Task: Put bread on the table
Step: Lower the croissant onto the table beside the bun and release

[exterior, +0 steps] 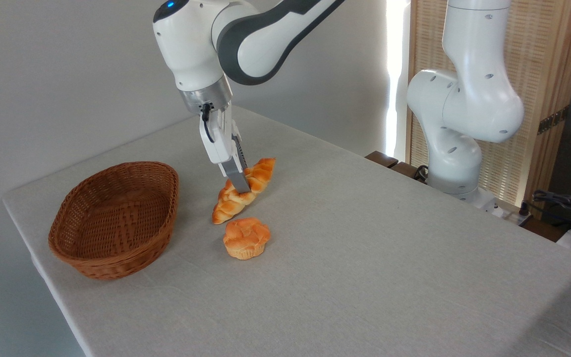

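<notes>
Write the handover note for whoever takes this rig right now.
Gripper: down at the middle of the bread, fingers around it; whether it still grips cannot be told.
Bread: lying on the table, right of the empty wicker basket, just behind the round bun.
Done: loaf looks set down on the cloth.
Left: confirm release, lift the arm clear.

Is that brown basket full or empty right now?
Empty: the basket's woven bottom shows bare. The braided bread and the bun both lie outside it.
</notes>
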Robot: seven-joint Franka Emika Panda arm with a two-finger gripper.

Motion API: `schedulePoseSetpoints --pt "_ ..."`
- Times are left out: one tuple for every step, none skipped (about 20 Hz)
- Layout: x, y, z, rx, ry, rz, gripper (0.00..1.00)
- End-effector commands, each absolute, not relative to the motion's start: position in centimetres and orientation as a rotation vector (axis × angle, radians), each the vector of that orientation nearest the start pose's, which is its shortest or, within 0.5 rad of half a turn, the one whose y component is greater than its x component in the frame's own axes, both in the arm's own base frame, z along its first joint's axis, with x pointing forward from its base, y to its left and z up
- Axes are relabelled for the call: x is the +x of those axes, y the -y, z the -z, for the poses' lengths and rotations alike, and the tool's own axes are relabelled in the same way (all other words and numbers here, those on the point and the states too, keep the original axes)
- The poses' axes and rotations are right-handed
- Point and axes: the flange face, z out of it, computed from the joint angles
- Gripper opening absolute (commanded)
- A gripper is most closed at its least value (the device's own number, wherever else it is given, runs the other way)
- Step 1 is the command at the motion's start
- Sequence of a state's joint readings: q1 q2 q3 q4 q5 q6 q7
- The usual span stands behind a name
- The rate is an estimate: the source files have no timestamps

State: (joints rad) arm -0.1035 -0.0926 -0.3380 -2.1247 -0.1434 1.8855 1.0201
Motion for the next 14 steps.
schedulePoseSetpoints --pt "45.28 23.35 -43.57 -2.458 -2.179 -0.194 1.00" --pt "45.30 23.36 -43.63 -2.458 -2.179 -0.194 1.00" --pt "45.34 23.39 -43.76 -2.457 -2.179 -0.191 1.00" --pt "45.31 23.39 -43.84 -2.457 -2.181 -0.198 1.00" --pt "45.36 23.43 -44.03 -2.458 -2.180 -0.196 1.00" --pt "45.41 23.46 -44.21 -2.462 -2.174 -0.194 1.00" --pt "45.40 23.45 -44.20 -2.462 -2.173 -0.197 1.00" --pt "45.37 23.42 -44.18 -2.461 -2.173 -0.203 1.00" --pt "45.36 23.32 -44.25 -2.447 -2.172 -0.218 1.00" --pt "45.35 23.18 -44.25 -2.432 -2.167 -0.234 1.00" --pt "45.37 23.14 -44.30 -2.426 -2.166 -0.239 1.00" --pt "45.29 23.08 -44.24 -2.423 -2.167 -0.252 1.00" --pt "45.26 23.07 -44.22 -2.423 -2.167 -0.257 1.00" --pt "45.24 23.06 -44.21 -2.424 -2.168 -0.260 1.00"
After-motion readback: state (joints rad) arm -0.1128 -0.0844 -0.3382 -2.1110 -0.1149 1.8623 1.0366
